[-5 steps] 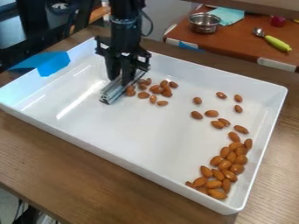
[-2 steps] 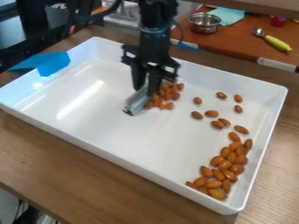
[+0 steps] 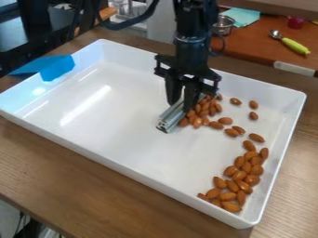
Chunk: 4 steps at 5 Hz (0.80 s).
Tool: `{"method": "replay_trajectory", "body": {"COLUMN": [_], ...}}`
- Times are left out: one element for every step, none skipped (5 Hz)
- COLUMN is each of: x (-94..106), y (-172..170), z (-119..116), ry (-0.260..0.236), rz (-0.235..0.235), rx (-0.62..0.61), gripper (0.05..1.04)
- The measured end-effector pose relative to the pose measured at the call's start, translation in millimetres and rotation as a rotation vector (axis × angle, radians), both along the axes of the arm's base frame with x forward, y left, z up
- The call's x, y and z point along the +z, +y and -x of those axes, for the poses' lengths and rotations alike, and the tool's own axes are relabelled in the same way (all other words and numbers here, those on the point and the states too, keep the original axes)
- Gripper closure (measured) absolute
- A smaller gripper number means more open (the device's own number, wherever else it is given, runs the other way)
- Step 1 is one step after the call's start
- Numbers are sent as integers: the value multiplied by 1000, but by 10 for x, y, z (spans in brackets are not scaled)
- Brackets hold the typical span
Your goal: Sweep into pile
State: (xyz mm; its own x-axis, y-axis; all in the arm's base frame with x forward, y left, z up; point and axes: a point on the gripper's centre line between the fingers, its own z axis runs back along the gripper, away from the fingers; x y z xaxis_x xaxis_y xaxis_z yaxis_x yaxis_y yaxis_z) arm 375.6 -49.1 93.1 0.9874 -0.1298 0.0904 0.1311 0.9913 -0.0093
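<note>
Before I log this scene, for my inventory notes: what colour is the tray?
The tray is white, seen best in the camera view.

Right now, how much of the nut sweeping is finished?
It looks partly done. One big bunch of nuts already lies together in the part of the tray nearest the picture's bottom right. In hand: the pincer holds a metal bar, with a smaller bunch beside it. Left: joining that bunch and the scattered nuts into one pile.
</note>
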Motion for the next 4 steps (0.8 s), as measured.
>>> {"method": "replay_trajectory", "body": {"x": [-5, -3, 8, 27], "y": [-59, -320, -694, -729], "z": [-12, 53, 169, 181], "ry": [-12, -25, -15, -14], "rz": [15, 70, 119, 146], "rx": [-13, -62, -153, -165], "gripper": [759, 759, 759, 759]}}
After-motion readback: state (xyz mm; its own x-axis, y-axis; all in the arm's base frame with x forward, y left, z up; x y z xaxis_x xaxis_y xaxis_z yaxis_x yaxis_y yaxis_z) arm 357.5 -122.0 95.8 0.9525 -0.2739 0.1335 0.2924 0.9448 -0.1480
